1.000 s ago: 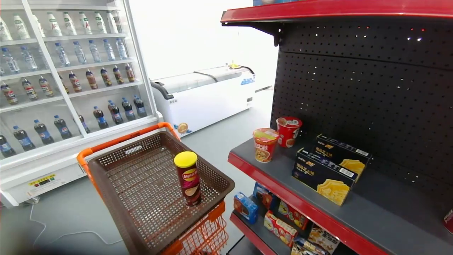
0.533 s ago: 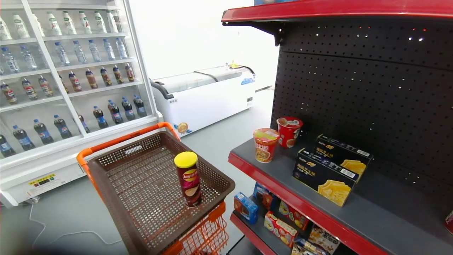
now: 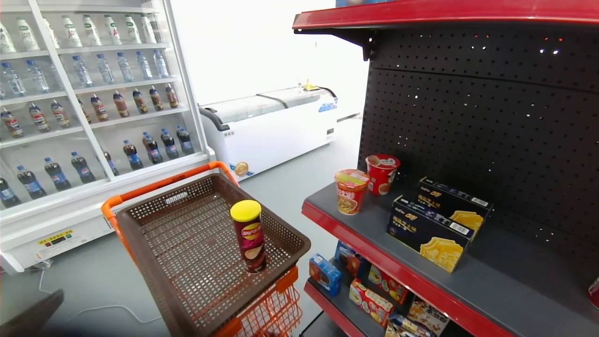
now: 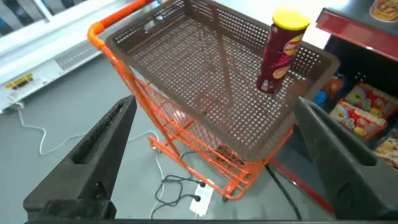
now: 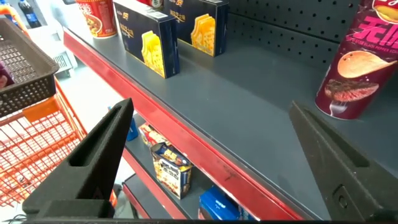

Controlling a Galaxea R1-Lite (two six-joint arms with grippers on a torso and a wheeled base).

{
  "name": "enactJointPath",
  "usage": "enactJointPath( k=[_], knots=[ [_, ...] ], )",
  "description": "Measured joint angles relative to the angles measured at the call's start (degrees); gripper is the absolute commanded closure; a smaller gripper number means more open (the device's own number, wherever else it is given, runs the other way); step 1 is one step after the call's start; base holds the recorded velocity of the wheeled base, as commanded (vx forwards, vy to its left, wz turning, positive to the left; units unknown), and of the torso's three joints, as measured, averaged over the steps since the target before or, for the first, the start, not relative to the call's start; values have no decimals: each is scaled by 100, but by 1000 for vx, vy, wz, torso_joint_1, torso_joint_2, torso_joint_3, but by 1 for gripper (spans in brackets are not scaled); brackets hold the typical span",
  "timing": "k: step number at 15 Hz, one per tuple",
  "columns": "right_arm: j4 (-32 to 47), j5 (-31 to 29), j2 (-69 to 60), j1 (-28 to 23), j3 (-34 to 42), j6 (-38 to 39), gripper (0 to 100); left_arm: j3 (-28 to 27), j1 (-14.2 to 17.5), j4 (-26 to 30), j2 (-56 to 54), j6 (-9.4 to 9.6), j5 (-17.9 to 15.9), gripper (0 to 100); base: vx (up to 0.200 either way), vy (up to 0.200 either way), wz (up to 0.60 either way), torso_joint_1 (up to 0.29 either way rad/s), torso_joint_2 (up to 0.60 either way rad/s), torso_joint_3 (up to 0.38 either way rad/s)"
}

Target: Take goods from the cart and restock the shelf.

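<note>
A dark-red chips can (image 3: pixel 249 236) with a yellow lid stands upright in the brown basket (image 3: pixel 187 194) of the orange cart. In the left wrist view the chips can (image 4: pixel 281 50) stands at the basket's corner nearest the shelf. My left gripper (image 4: pixel 211 168) hangs open above the floor beside the cart (image 4: pixel 124 18), well short of the can. My right gripper (image 5: pixel 214 168) is open in front of the grey shelf (image 5: pixel 249 106), holding nothing. A second chips can (image 5: pixel 357 68) stands on that shelf, beyond the gripper.
Two cup noodles (image 3: pixel 350 191) and two blue boxes (image 3: pixel 428 232) stand on the grey shelf (image 3: pixel 491 281), with bare room right of the boxes. Snack packs (image 3: pixel 369 299) fill the lower shelf. A drinks fridge (image 3: pixel 84 117) and chest freezer (image 3: pixel 271 126) stand behind the cart.
A dark part of my left arm has come into the lower left corner of the head view. The can, cart and shelf goods have not moved.
</note>
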Motion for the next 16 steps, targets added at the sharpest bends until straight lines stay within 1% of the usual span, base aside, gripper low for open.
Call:
enactJointPath(
  k=[1,2,3,4,5,6,7,8,10,11,12,13,16],
  knots=[
    [0,2,0,0,0,0,0,-139,16,-243,561,40,-289,0,0,0,0,0,0,0],
    [0,-1,0,-2,0,0,0,-257,67,-450,1076,145,-669,0,0,0,0,0,0,0],
    [0,0,0,-2,0,0,0,-361,155,-597,1597,350,-1223,0,0,0,0,0,0,0],
    [0,-1,0,0,0,0,0,-434,249,-731,2038,580,-1940,0,0,0,0,0,0,0],
    [2,-1,0,-2,0,2,0,-485,357,-926,2423,796,-2528,0,0,0,0,0,0,0],
    [2,-1,0,-2,0,2,0,-507,486,-1167,2771,1025,-2898,0,0,0,0,0,0,0],
    [0,0,0,-2,0,5,0,-507,605,-1250,3046,1258,-3023,0,0,0,0,0,0,0],
    [0,0,0,0,0,5,0,-507,696,-1298,3254,1384,-3078,0,0,0,0,0,0,0],
    [0,0,0,0,0,2,0,-422,803,-1217,3632,1877,-3087,0,0,0,0,0,0,0],
    [-2,0,0,0,0,2,0,-329,830,-1153,3805,2022,-3105,0,0,0,0,0,0,0],
    [2,-1,0,0,0,0,0,-190,842,-1200,3981,2077,-3111,0,0,0,0,0,0,0],
    [2,0,0,0,0,5,0,-52,872,-1386,4124,2099,-3113,0,0,0,0,0,0,0],
    [2,0,0,2,0,2,0,129,1022,-2133,4521,2102,-3116,0,0,0,0,0,0,0]
  ],
)
